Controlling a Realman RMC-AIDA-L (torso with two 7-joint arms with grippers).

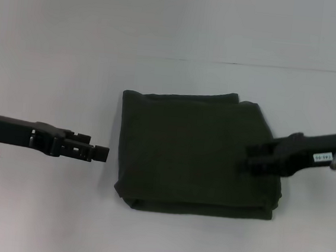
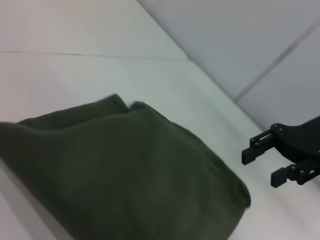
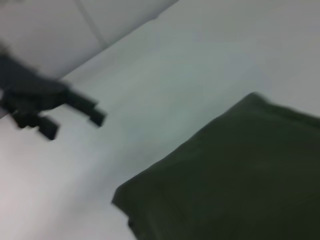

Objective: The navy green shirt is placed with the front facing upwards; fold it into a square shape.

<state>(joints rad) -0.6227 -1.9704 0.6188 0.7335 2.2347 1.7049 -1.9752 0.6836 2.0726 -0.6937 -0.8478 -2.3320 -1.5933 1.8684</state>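
The shirt [image 1: 195, 155] was laid folded at the middle of the desk [image 1: 178, 20]. The left end effector [image 1: 97, 152] was held just beside its left edge, apart from it. The right end effector [image 1: 254, 155] was placed over its right edge.

1 folded shirt [image 1: 195, 152], 2 claws: left claw [image 1: 97, 152], right claw [image 1: 254, 158], 1 table [image 1: 177, 31].

Plain white desk [image 1: 41, 209], with a thin seam line across its far part. Bearing only the navy green shirt [image 1: 192, 152], folded into a squarish layered bundle, lying flat near the middle.
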